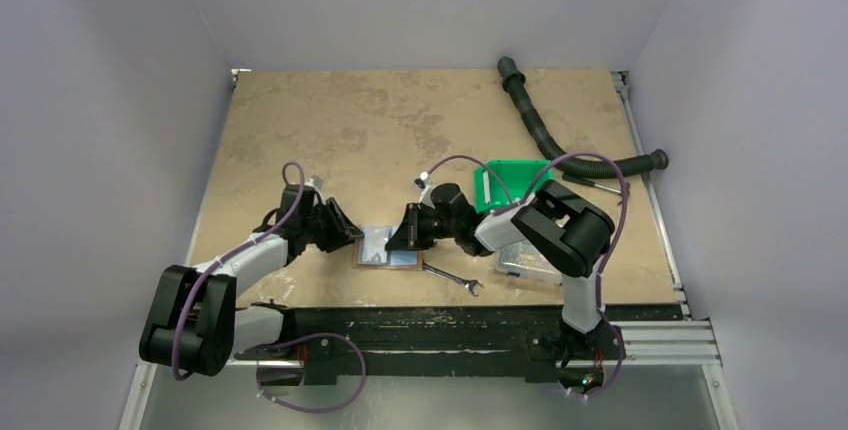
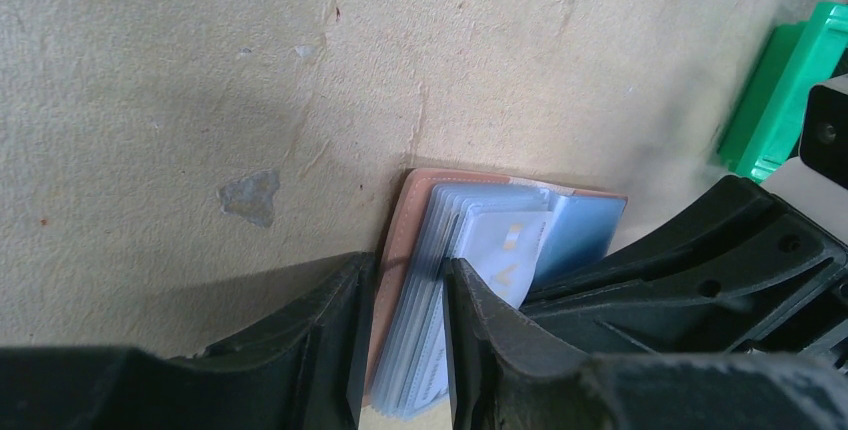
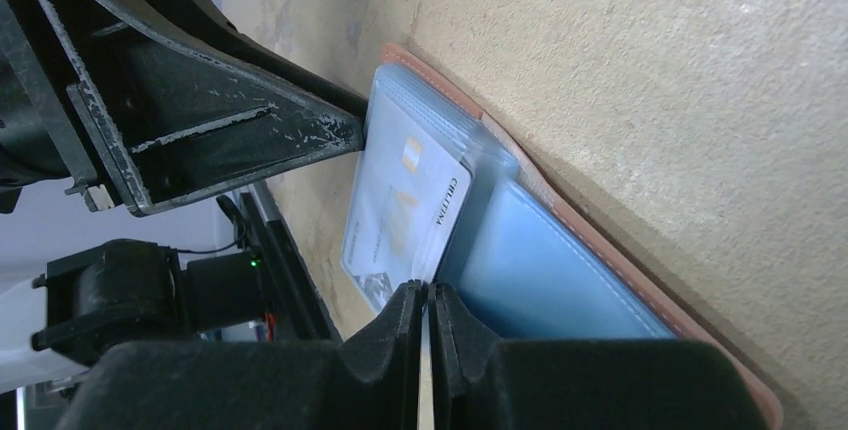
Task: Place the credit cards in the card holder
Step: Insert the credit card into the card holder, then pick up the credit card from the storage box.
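Midway at best, as a guess. Open holder [image 2: 400, 230] flat by the desk's [image 1: 400, 130] near edge, about mid-width, between the two arms. Pinned there by the left tool [image 2: 405, 265], closed over the left cover and the fanned clear sleeves [image 2: 450, 220]. On top of that stack, the light card [image 3: 405, 210], most of its face bare; whether any end sits under a sleeve's lip, cannot tell, so partly in at most and not seated. At the card's free edge, the right tool [image 3: 428, 295], all but closed, only a thin slit between the fingers; pinching the card or merely nudging it, cannot tell. On the holder's right half, a darker blue face [image 3: 560, 280] inside the brown rim: second card or the pocket itself, cannot tell, so not counted as done. No loose card visible elsewhere in the top view. Left to do, as judged: slide the light card fully home, deal with the second card if not already in, then let go with both tools.
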Controlling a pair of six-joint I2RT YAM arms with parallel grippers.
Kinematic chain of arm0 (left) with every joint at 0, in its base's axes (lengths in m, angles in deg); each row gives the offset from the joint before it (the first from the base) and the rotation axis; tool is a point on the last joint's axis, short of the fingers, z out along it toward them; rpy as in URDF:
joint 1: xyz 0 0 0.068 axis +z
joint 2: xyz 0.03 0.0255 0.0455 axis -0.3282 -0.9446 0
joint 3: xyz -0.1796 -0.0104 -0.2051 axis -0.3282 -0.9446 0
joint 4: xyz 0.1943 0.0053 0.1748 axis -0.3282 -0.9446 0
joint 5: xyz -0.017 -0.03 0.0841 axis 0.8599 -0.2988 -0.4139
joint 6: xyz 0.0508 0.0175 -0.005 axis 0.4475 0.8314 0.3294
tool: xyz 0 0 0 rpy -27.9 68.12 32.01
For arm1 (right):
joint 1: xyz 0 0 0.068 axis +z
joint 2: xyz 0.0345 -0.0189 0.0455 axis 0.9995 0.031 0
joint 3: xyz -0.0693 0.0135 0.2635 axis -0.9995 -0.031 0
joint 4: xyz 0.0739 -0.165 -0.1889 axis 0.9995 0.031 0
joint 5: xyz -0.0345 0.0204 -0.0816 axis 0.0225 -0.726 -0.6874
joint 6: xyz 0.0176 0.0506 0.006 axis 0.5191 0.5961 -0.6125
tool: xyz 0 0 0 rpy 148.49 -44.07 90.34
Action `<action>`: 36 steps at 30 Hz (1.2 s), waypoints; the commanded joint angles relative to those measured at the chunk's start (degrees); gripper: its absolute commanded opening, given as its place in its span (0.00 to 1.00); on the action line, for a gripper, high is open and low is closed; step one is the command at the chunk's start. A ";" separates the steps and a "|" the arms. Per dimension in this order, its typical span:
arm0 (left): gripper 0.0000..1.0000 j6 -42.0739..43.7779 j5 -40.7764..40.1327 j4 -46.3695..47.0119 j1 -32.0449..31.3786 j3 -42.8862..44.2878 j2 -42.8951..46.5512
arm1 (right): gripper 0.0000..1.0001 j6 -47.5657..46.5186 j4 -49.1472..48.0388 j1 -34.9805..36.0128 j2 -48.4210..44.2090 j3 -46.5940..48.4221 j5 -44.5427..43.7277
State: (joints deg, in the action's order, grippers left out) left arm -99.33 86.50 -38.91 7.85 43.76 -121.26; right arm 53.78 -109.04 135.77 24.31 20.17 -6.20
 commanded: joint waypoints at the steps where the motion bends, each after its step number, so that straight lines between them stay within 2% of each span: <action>1: 0.34 0.45 0.23 -3.59 -0.04 -1.70 -0.97 | 0.14 -2.27 0.37 0.73 0.19 4.17 -0.65; 5: 0.35 0.39 0.59 -3.31 -0.03 -1.91 -0.49 | 0.18 -4.44 -0.09 0.78 0.49 4.95 -0.23; 10: 0.35 0.48 0.46 -3.04 -0.03 -1.41 -0.62 | 0.18 -5.14 1.35 1.72 2.03 7.66 -0.27; 14: 0.37 1.52 -1.21 -7.02 -0.03 1.44 0.18 | 0.25 -6.68 4.70 1.76 -1.88 5.75 -1.01; 17: 0.42 1.77 -2.98 -10.76 -0.03 4.50 1.88 | 0.34 -12.65 14.52 1.35 -6.75 6.76 -4.57; 18: 0.48 1.89 -3.54 -12.16 -0.03 5.56 2.35 | 0.37 -15.48 18.57 1.11 -8.40 7.59 -5.79; 22: 0.60 2.93 -6.10 -18.16 0.06 11.51 3.29 | 0.49 -21.07 27.04 -0.58 -15.44 8.86 -8.74; 25: 0.67 5.31 -9.51 -23.13 0.10 18.13 3.83 | 0.53 -26.05 34.81 -3.71 -20.29 10.64 -11.56; 28: 0.74 9.42 -11.28 -24.22 0.15 23.50 4.80 | 0.55 -31.09 41.62 -9.89 -26.19 10.98 -14.91; 30: 0.78 13.84 -6.97 -21.40 0.07 26.26 4.03 | 0.58 -34.62 45.12 -14.38 -29.87 11.07 -18.54; 33: 0.81 17.86 3.39 -17.31 -0.74 30.95 -0.68 | 0.66 -39.22 55.72 -18.13 -31.23 15.31 -32.55; 35: 0.81 19.57 6.02 -17.51 -3.09 35.59 -5.18 | 0.69 -39.99 57.50 -22.77 -30.68 16.23 -31.50; 36: 0.82 20.79 6.13 -18.08 -4.86 37.95 -7.45 | 0.72 -39.80 57.04 -25.40 -30.74 15.90 -27.81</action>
State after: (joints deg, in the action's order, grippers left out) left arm -85.91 84.84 -58.76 7.06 74.16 -121.90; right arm 19.93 -61.26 116.32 -6.23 33.38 -29.87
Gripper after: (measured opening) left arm 0.810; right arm 0.683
